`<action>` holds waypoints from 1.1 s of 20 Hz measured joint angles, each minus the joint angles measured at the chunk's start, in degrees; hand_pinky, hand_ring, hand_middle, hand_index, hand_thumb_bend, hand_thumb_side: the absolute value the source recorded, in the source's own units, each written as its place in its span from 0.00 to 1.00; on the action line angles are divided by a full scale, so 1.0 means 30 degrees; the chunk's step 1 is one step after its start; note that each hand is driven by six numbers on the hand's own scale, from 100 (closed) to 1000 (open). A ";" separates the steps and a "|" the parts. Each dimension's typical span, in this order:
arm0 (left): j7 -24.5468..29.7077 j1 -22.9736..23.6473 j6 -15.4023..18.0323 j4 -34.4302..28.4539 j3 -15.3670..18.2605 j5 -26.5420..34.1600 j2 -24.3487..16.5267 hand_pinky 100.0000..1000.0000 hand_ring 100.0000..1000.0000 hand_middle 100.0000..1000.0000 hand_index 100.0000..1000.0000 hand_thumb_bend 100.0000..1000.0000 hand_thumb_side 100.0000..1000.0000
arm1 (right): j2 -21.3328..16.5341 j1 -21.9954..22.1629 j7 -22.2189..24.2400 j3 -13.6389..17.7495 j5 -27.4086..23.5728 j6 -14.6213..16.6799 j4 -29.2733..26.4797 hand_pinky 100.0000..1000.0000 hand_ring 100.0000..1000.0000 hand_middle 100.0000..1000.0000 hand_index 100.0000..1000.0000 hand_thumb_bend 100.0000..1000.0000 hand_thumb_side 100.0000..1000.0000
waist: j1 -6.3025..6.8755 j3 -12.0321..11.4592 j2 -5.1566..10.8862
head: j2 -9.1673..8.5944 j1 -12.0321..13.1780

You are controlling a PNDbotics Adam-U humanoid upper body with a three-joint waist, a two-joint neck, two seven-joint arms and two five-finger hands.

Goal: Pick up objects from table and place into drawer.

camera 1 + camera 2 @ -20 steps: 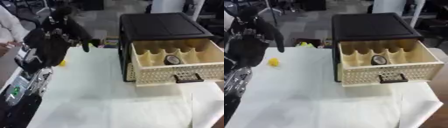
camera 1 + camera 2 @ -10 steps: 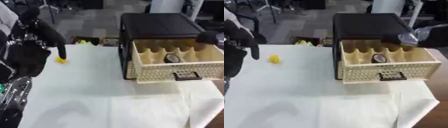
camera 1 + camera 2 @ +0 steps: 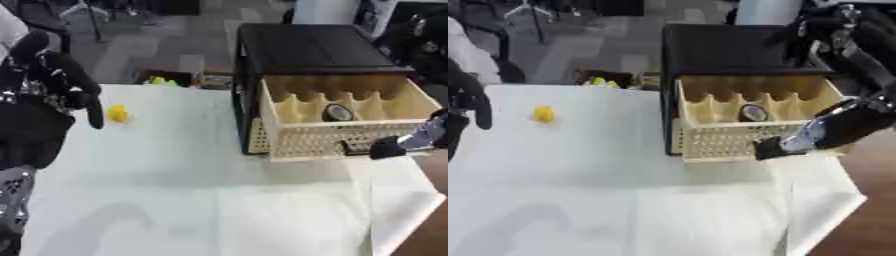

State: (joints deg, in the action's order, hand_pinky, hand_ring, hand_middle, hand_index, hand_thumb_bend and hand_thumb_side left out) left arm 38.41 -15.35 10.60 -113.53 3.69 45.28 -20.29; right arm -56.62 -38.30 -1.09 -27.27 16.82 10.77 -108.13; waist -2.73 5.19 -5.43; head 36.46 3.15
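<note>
A small yellow object (image 3: 116, 113) lies on the white table cover at the back left. My left hand (image 3: 61, 82) hangs just left of it, fingers relaxed and pointing down, holding nothing. The cream drawer (image 3: 325, 141) stands pulled out of the black cabinet (image 3: 311, 47). A dark round thing (image 3: 752, 112) sits in one of its compartments. My right hand (image 3: 811, 136) comes down from the upper right, and its tip rests against the drawer's front by the dark handle (image 3: 354, 145). Blur hides its grip.
The white cover (image 3: 201, 200) spreads over the table and hangs off the right edge, with brown floor beyond. Behind the table's far edge sits a low box (image 3: 166, 79) with yellow-green items. A person in white shows at the far left.
My left hand has drawn away to the left, uncovering the yellow object. My right arm has come in from the right and dropped to the drawer's front. The camera has also shifted.
</note>
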 measured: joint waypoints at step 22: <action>0.0379 0.0757 -0.1630 0.0000 0.0618 -0.1338 0.1251 0.43 0.66 0.66 0.90 0.01 0.98 | -0.1328 0.3134 0.5796 -0.2126 -0.5618 -0.2379 -0.1839 0.00 0.46 0.49 0.73 1.00 0.36 | 0.0102 -0.0226 0.0393 | 0.0351 -0.0481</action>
State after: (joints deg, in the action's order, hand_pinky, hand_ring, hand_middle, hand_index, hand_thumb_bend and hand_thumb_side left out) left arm 39.54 -13.08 5.71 -113.53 5.54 41.27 -16.54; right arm -60.61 -28.90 16.30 -33.65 -0.03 3.63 -113.65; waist -2.42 4.51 -4.25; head 37.51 1.71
